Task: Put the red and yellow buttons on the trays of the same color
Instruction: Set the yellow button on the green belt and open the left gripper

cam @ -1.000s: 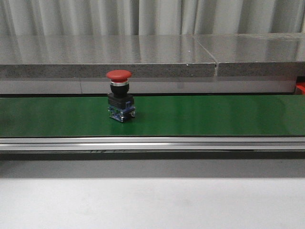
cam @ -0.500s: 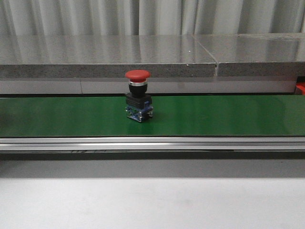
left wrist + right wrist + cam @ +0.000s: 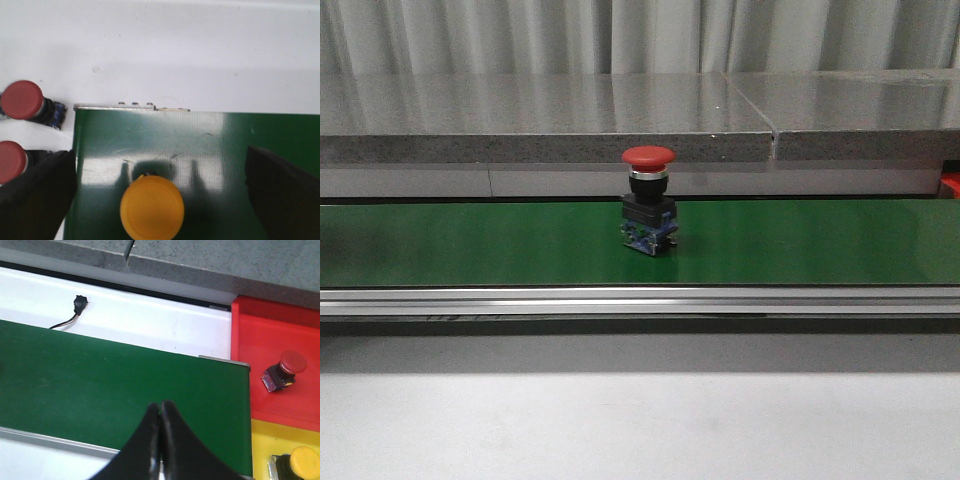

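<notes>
Out front I see one red button [image 3: 649,198] standing upright on the green belt [image 3: 820,242], about mid-frame, cap up, black body and blue base under it. A grey stone ledge [image 3: 540,118] runs behind the belt and a metal rail [image 3: 640,300] along its near edge. A sliver of red tray [image 3: 951,184] shows at the far right edge. Neither hand shows in this view.

On my left wrist camera, the left hand [image 3: 160,192] is released, its fingers [image 3: 35,192] spread wide to either side of a yellow button [image 3: 152,207] that sits on the belt end [image 3: 210,145]. I see no contact between fingers and cap. Off the belt, on the white worktop [image 3: 160,45], two more red buttons wait: one [image 3: 22,100] just beside the belt's corner, another [image 3: 11,161] near it, partly hidden by a finger.

On my right wrist camera, the right hand [image 3: 160,417] is clenched on nothing, fingertips pressed together above the belt [image 3: 100,380]. Past the belt's end the red tray [image 3: 260,340] holds a red button [image 3: 284,369] standing upright. Next to it the yellow tray [image 3: 265,437] carries a yellow button [image 3: 302,461], cut off by the frame edge. A small black plug [image 3: 79,302] with a wire lies on the white strip beyond the belt.
</notes>
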{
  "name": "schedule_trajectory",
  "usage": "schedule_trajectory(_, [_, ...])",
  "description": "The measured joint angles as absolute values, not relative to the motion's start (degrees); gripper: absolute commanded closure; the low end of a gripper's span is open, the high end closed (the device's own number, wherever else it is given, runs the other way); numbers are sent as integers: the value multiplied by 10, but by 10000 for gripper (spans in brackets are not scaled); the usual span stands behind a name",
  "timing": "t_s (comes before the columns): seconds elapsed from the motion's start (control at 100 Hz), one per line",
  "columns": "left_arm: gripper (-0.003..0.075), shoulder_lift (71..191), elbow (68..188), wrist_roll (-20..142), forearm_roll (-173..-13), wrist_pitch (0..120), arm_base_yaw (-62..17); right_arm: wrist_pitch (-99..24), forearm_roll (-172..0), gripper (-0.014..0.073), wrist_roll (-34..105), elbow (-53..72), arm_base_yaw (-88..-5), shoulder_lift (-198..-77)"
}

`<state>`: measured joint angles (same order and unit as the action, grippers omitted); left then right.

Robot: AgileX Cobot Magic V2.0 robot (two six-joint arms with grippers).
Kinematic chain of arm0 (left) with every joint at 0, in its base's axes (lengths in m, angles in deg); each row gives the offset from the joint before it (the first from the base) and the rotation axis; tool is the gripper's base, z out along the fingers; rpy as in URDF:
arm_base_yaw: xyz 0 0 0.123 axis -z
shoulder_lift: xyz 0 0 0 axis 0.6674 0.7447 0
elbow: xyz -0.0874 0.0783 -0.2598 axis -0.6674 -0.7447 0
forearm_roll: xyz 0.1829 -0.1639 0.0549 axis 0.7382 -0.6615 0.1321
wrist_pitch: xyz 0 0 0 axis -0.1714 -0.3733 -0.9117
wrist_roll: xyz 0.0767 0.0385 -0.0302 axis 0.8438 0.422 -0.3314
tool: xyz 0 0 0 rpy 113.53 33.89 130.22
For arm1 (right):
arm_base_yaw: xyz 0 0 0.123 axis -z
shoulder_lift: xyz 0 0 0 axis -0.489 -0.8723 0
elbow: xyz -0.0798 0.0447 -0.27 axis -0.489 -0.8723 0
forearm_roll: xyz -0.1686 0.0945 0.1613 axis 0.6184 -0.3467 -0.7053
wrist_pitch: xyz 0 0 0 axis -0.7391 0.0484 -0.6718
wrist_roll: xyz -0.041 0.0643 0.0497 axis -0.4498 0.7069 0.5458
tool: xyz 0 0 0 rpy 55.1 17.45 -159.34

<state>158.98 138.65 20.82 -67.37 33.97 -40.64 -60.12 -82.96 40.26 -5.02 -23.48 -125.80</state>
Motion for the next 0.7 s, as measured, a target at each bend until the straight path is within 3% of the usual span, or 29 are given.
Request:
schedule_trajectory(0.33, [60, 1440, 1356, 221, -669, 403, -366, -601, -830, 661, 403, -50, -235, -1258])
schedule_trajectory(0.7, [60, 1202, 1152, 222, -669, 489, -339, -601, -830, 661, 403, -50, -235, -1258])
